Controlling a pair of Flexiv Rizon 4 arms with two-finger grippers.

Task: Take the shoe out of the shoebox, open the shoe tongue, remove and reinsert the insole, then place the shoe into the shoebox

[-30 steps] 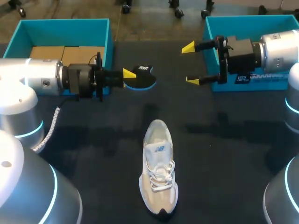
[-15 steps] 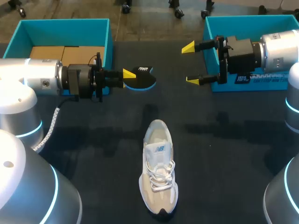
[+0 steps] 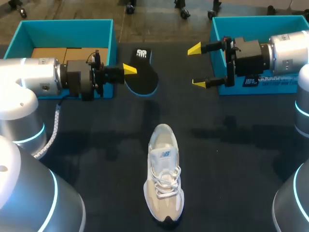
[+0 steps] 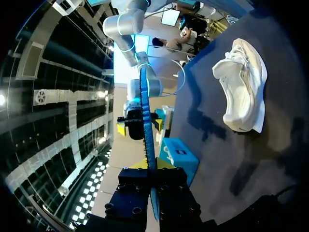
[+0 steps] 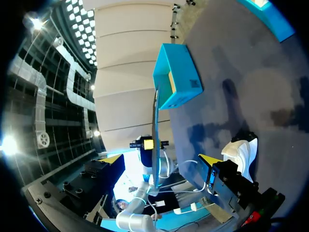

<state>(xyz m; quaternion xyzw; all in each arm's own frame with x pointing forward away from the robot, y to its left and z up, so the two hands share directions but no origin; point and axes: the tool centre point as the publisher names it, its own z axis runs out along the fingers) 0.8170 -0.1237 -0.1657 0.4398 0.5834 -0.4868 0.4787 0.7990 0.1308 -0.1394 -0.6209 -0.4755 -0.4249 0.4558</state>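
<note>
Insole [image 3: 141, 72] handling is taking place at the far left of the table [image 3: 241, 159]. The left gripper [image 3: 129, 70] is clamping the insole along one long edge, with both fingers pressing on it from opposite sides. The insole is hanging clear of the table, just beside the left teal box [image 3: 67, 22]. In the head view its black top face is showing, with the printed end pointing away from the robot. In the left wrist view the insole [image 4: 146, 121] is appearing edge-on, as a thin blue strip running straight out from the left gripper [image 4: 153, 166].

The right gripper [image 3: 197, 66] is hovering in front of the right teal box [image 3: 256, 20]. Its fingers are standing wide apart and are gripping nothing. In the right wrist view the right gripper [image 5: 159, 159] is facing the insole [image 5: 155, 121] across the table, well apart from it, with the left teal box [image 5: 176, 77] lying beyond.

The shoe [image 3: 164, 179] is resting upright on its sole at the table's middle, outside both boxes and well apart from both grippers. Its toe is pointing toward the robot and its heel toward the far edge. White laces are lying across the instep. Brown cardboard is lining the floor of the left teal box.
</note>
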